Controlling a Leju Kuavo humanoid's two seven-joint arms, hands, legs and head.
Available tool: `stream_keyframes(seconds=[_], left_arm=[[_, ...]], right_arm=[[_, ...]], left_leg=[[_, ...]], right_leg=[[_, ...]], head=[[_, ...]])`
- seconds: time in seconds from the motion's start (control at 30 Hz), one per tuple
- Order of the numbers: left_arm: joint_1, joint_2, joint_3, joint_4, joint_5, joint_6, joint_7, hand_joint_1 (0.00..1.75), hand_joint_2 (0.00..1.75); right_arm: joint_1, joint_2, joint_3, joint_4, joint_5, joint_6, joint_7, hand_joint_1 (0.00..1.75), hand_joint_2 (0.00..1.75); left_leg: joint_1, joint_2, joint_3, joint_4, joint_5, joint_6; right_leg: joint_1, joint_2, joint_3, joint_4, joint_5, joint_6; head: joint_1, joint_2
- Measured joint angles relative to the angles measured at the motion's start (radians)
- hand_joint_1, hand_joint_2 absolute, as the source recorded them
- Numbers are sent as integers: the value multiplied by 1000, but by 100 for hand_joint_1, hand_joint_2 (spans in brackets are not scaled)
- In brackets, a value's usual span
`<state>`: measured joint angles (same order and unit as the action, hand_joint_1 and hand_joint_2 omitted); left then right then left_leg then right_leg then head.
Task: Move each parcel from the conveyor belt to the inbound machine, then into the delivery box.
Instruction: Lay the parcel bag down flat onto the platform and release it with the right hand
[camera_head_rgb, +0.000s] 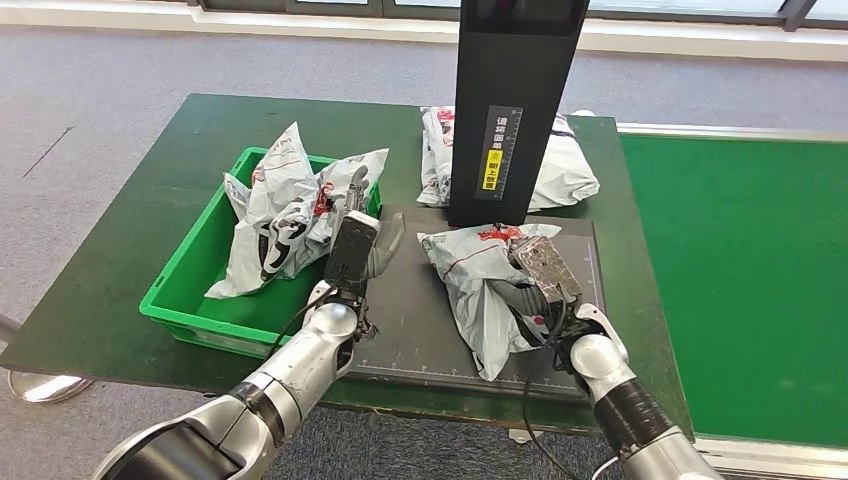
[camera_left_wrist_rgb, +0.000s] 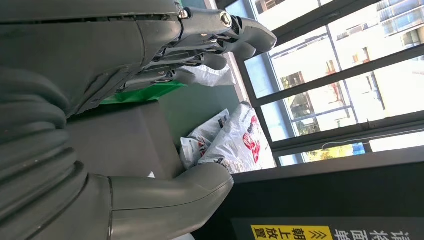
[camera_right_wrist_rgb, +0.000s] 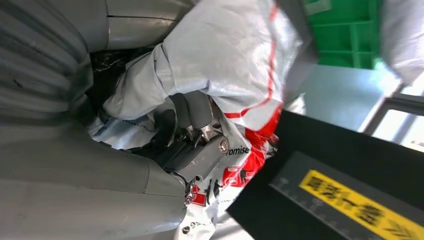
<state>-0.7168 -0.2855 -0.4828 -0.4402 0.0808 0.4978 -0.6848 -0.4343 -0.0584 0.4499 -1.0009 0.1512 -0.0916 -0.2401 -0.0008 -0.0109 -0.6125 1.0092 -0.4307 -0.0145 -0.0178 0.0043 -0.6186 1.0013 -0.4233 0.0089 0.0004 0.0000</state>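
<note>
The right hand (camera_head_rgb: 545, 275) has its fingers (camera_right_wrist_rgb: 192, 112) clenched on a grey parcel (camera_head_rgb: 480, 285), pressing it onto the dark scanning pad (camera_head_rgb: 420, 310) below the inbound machine's black post (camera_head_rgb: 510, 110), probably for registering. The left hand (camera_head_rgb: 358, 250) hovers with fingers spread, grasping nothing, at the near right edge of the green delivery box (camera_head_rgb: 185, 290), likely waiting to receive. I count two parcels in the box and two more parcels (camera_head_rgb: 560, 165) behind the post on the counter (camera_head_rgb: 120, 250): five altogether.

My left hand (camera_head_rgb: 358, 248) sits centre frame, fingers apart, holding nothing; my right hand (camera_head_rgb: 535, 285), lower right, grips a parcel (camera_head_rgb: 480, 275).
</note>
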Motion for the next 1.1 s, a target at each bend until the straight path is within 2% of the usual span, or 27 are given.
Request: stream_keyframes(seconds=[0.2,0.4,0.57,0.8,1.0,1.1], left_arm=[[0,6,1,0,-11,0,0,0,175],[0,2,1,0,-28,-1,11,0,175],[0,-7,0,0,-42,-26,18,0,175],[1,-29,-18,-1,-75,-73,25,0,175],[0,-57,-66,-15,-104,-114,61,0,175],[0,-69,-92,-27,-105,-115,75,0,175]], right_arm=[[0,-3,0,43,26,-8,-24,0,0],[33,-6,-7,32,62,-183,-67,0,0],[57,-6,-27,8,52,-230,-86,0,0],[83,-12,-105,-38,-20,-245,-152,0,0],[111,-12,-183,-104,-238,-221,-231,0,0],[117,-12,-216,-122,-272,-213,-234,0,0]], left_leg=[[0,0,0,0,0,0],[0,0,0,0,0,0],[0,1,0,0,0,0],[-1,0,0,0,0,0],[-1,0,0,0,-1,1],[-1,0,0,0,-1,1]], right_leg=[[0,0,0,0,0,0],[0,0,0,0,0,0],[0,1,-1,0,0,0],[0,0,-1,-1,0,0],[0,0,-1,-1,0,0],[0,0,-1,-1,0,0]], head=[[0,0],[0,0],[0,0],[0,0],[0,0],[0,0]])
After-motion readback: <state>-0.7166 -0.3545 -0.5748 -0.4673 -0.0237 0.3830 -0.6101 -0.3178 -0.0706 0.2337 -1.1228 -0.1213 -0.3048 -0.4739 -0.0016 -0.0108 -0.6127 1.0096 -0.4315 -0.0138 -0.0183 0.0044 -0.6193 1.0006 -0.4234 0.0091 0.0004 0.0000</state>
